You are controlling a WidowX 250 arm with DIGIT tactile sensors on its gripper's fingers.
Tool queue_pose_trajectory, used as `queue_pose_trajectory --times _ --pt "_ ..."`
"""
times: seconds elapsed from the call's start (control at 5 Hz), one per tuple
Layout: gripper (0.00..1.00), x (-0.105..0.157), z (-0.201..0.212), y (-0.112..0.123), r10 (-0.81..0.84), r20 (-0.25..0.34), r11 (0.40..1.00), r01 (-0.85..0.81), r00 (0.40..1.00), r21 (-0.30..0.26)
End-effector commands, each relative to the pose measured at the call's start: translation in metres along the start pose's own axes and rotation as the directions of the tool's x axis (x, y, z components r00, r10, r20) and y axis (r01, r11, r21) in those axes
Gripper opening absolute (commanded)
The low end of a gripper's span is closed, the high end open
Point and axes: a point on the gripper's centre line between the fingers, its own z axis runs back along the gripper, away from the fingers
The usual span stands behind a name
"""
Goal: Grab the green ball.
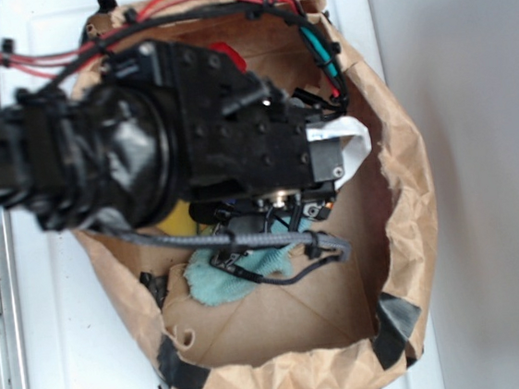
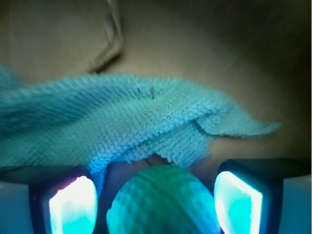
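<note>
Two glowing fingertip pads (image 2: 73, 204) are showing at the bottom of the wrist view, one left and one right, belonging to the black robot claw (image 2: 156, 202). The claw is standing released: a dark gap is showing on each side between a pad and the small round mint-green ball with a finely dimpled matte surface (image 2: 163, 200), which is sitting between the pads at the lower centre of that view. No contact with either pad is visible. In the exterior view the claw (image 1: 289, 212) is pointing down into the bag, largely masked by the black arm housing (image 1: 233, 123), and the ball is hidden beneath it.

Just beyond the ball, the flat teal-green terry cloth (image 2: 122, 117) is lying rumpled across the middle of the wrist view, its frayed near edge ending just short of the ball. In the exterior view the cloth (image 1: 222, 277) is showing below the claw, on the floor of the brown crumpled paper bag (image 1: 407, 188), whose rolled rim is carrying patches of black tape (image 1: 180, 365). A yellow object (image 1: 177, 220) is peeking out to the left of the claw; its shape cannot be determined. Red, black and teal cables (image 1: 318, 44) are running along the bag's far rim. The bag is resting on a white table surface (image 1: 80, 343).
</note>
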Motion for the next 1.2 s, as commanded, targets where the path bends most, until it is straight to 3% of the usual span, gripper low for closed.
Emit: queue_pose_trajectory --times 0.0,0.2,0.4,0.8,1.0 --pt "1.0 0.008 0.005 0.001 -0.025 -0.008 0.999 0.025 1.0 0.022" --pt "0.15 0.008 0.004 0.0 -0.022 -0.004 0.999 0.022 1.0 0.031" --pt "0.0 0.009 0.006 0.001 -0.021 0.007 0.999 0.02 1.0 0.033" --pt "0.0 0.003 0.033 0.019 0.125 0.022 0.99 -0.126 0.992 0.057" --pt "0.0 -0.006 0.06 0.031 0.373 0.004 0.927 -0.373 0.928 0.037"
